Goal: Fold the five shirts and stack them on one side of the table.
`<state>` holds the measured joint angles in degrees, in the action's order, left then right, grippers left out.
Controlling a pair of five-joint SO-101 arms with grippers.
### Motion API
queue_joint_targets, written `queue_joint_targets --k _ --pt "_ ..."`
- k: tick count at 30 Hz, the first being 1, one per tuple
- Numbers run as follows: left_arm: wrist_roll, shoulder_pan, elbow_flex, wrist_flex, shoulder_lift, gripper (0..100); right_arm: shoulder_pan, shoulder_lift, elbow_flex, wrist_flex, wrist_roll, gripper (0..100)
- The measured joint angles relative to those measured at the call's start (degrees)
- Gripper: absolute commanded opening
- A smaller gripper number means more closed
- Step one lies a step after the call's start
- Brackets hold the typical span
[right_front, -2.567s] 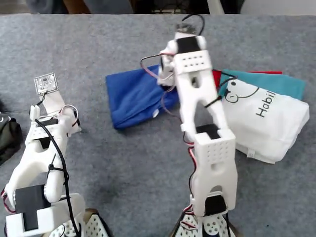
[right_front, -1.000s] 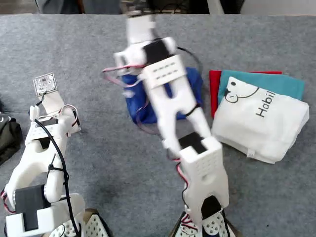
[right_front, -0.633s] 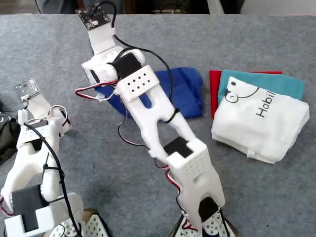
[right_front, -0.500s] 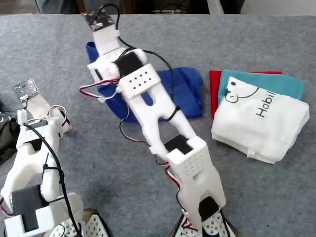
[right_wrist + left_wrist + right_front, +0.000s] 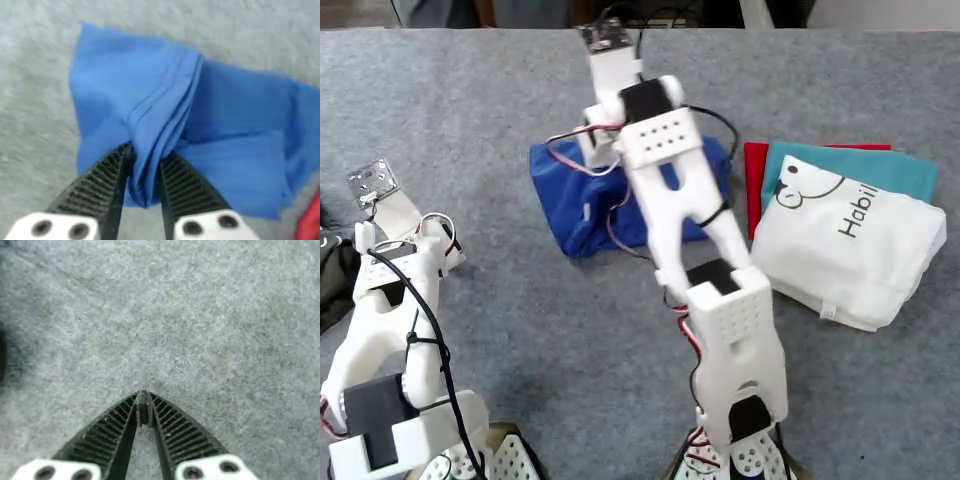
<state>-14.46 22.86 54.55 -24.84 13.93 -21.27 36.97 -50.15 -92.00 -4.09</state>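
Right gripper (image 5: 147,152) is pinched narrow on a bunched fold of the blue shirt (image 5: 560,205). The shirt lies mid-table, just beside the stack (image 5: 850,240) of white, teal and red shirts. Left gripper (image 5: 143,407) has its tips together, holding nothing, low over the grey table (image 5: 225,315).

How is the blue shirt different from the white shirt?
The blue shirt is plain; the white shirt has a black drawing and letters on it. The blue shirt is bunched up where the right gripper pinches it; the white shirt lies flat with nothing holding it. The blue shirt lies alone on the grey table; the white shirt tops a pile with a teal shirt and a red shirt. Both are on the same table.
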Motion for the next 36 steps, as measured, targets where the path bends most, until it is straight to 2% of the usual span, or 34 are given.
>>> queue_joint_targets --k 9,16,20,24,32,34,36 --pt "0.00 0.00 0.00 0.00 0.00 3 11.43 1.32 -0.09 -4.40 0.09 1.5" --pt "0.00 0.00 0.00 0.00 0.00 3 16.35 4.13 -0.09 -6.33 0.09 1.5" --pt "0.00 0.00 0.00 0.00 0.00 3 19.43 4.66 -0.09 -6.51 2.81 1.5" --pt "0.00 -0.35 0.00 0.00 0.00 3 21.01 4.92 -0.09 -8.09 5.45 1.5" --pt "0.00 -0.62 0.00 0.00 0.00 3 21.19 7.56 4.22 -6.51 5.98 2.2" --pt "0.00 -0.62 0.00 0.00 0.00 3 21.19 8.79 4.22 -6.33 6.42 7.0" --pt "0.00 -0.62 0.00 0.00 0.00 3 21.27 9.85 4.22 -6.33 7.38 16.3"
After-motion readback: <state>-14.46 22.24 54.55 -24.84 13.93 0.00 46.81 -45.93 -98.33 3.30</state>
